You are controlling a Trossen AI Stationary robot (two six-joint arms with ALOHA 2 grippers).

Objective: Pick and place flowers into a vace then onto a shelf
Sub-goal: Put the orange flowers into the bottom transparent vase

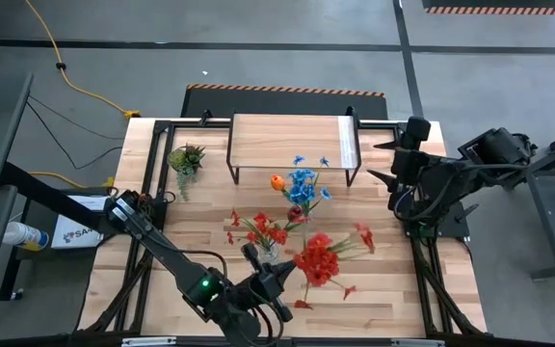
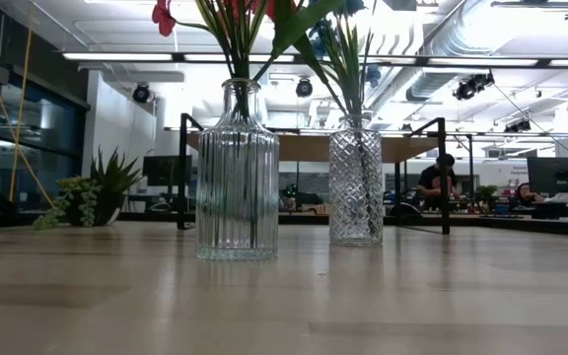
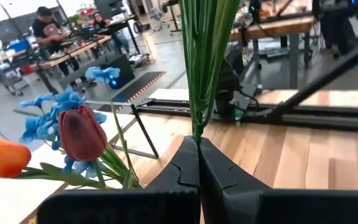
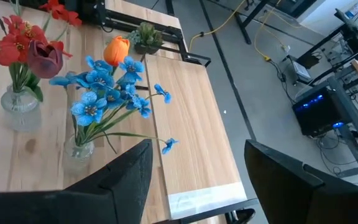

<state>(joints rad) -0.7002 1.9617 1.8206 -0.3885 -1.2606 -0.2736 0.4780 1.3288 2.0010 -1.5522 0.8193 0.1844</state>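
While left fingers pinch red flowers, right arm idle.

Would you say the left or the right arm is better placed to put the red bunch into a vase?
Left: the left gripper is shut on the red bunch's stems, close to the ribbed vase. The right gripper waits open near the shelf.

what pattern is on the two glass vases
The nearer vase has vertical ribs; the farther vase a diamond cut. Low view shows it best.
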